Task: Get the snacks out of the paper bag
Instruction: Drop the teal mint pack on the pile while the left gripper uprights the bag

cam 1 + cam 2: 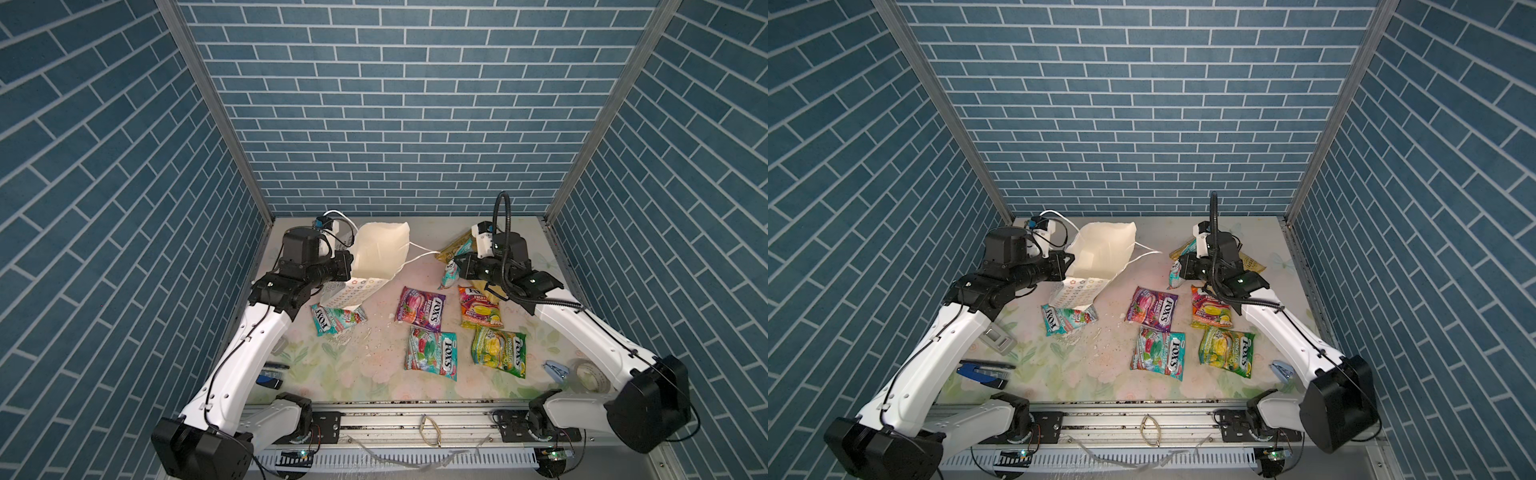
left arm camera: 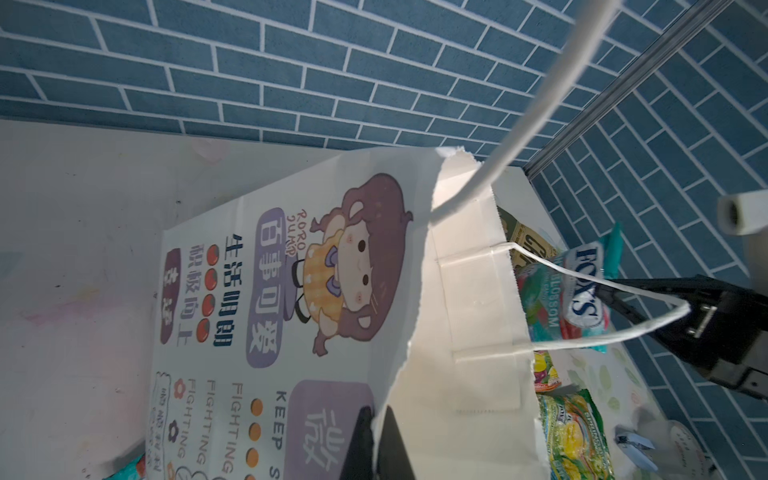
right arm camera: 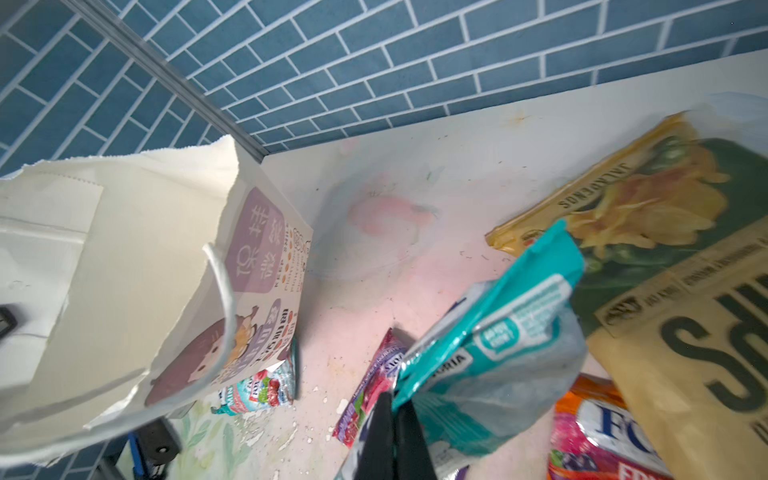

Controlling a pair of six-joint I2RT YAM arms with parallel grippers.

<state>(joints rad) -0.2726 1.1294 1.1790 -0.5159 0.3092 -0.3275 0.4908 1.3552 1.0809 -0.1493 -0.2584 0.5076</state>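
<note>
Both arms reach forward, left gripper (image 2: 376,419) pinching the paper bag (image 1: 376,253) rim, right gripper (image 3: 395,411) clamping a dangling teal pouch (image 3: 498,340)

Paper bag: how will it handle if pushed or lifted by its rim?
Likely light and tippy: the paper bag stands tall, leaning, seemingly empty, with the left gripper shut on its rim. It probably tears easily, since that rim is already ragged. Its thin walls would likely buckle under a push.

Paper bag (image 1: 380,253) tilted; teal pouch (image 1: 332,321) at base; 4 pouches (image 1: 419,309) flat; raised teal pouch (image 1: 451,275) beside chips bag (image 1: 453,248).
</note>
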